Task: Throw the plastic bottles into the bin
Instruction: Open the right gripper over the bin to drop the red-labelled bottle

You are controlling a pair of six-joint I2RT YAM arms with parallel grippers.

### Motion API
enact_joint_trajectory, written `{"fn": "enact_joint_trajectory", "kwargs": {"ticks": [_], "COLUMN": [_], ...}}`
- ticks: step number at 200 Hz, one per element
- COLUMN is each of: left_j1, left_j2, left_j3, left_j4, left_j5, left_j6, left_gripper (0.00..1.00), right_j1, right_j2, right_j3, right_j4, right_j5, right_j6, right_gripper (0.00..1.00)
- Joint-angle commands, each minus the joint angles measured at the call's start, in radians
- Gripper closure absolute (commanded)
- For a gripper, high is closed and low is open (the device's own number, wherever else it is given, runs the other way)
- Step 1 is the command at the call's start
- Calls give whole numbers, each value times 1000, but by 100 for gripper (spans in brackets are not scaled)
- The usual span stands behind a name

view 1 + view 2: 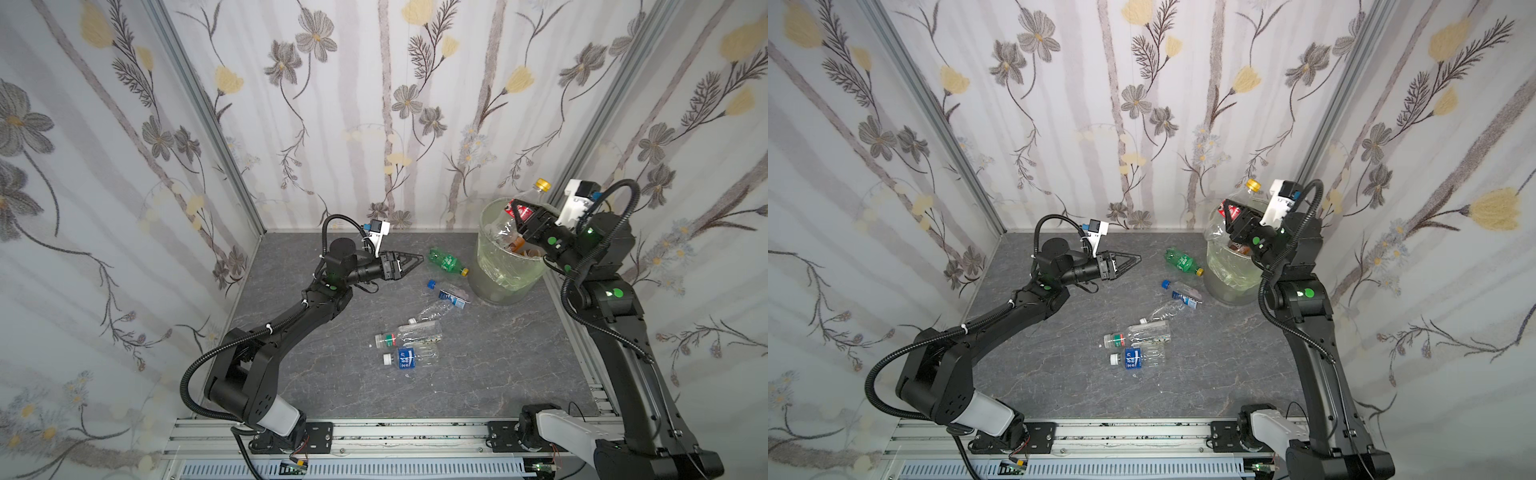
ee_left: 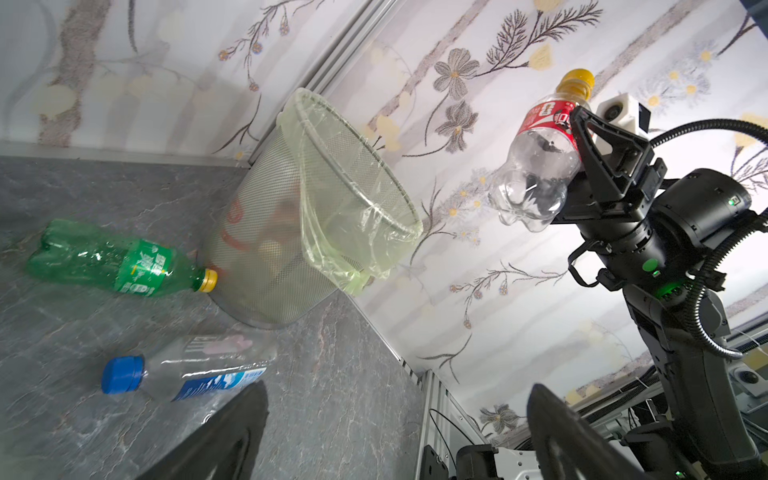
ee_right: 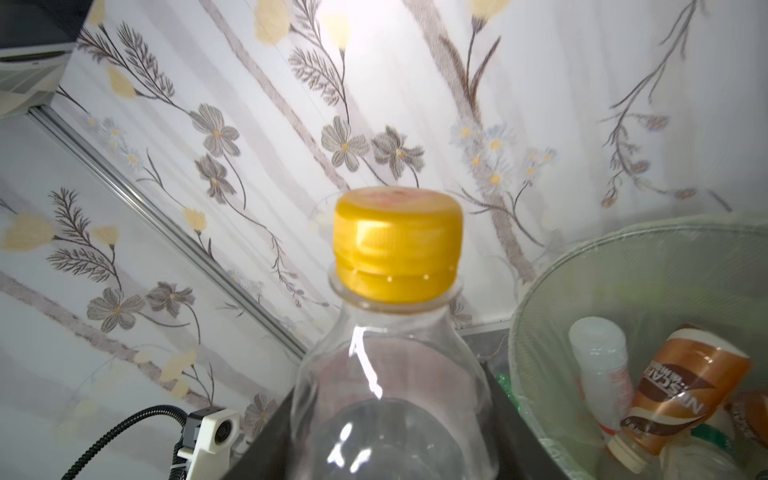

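Observation:
The bin (image 1: 494, 286) (image 1: 1221, 286) (image 2: 266, 232) (image 3: 582, 266), mesh with a pale green liner, stands at the back right and holds several plastic bottles (image 3: 681, 386). Above its rim my right gripper (image 1: 517, 208) (image 1: 1227, 208) (image 2: 577, 120) (image 3: 395, 436) is shut on a clear, red-labelled bottle with a yellow cap (image 1: 541, 185) (image 1: 1252, 185) (image 2: 540, 166) (image 3: 395, 249). My left gripper (image 1: 417, 259) (image 1: 1138, 258) (image 2: 397, 399) hovers open and empty, left of a lying green bottle (image 1: 446, 259) (image 1: 1181, 261) (image 2: 120, 262) and a blue-capped bottle (image 1: 451, 293) (image 1: 1183, 293) (image 2: 195, 374).
Three more bottles lie mid-floor: a crumpled clear one (image 1: 434, 309) (image 1: 1163, 311), a green-labelled one (image 1: 409, 332) (image 1: 1138, 334) and a blue-labelled one (image 1: 409, 359) (image 1: 1136, 358). Flowered walls close in the back and sides. A metal rail (image 1: 415, 432) runs along the front.

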Motion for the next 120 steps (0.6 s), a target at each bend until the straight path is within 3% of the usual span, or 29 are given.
{"fn": "enact_joint_trajectory", "kwargs": {"ticks": [1,69,120], "left_j1": [-7,-28,-29], "left_j2": [8,21,6], "left_j3": [47,108,102], "left_j4": [34,21,-10], "left_j5": [-24,-74,-96], "left_j6": [-5,10,33], "left_gripper": [0,0,0], "right_j1": [-45,-77,-109], "right_j2": [-46,-134,83], "right_j3": [50,224,226], "right_j4": [-52,-104,-135], "right_j5": [75,354,390], "right_j6": [-68,-213,-210], "right_gripper": [50,49,46]}}
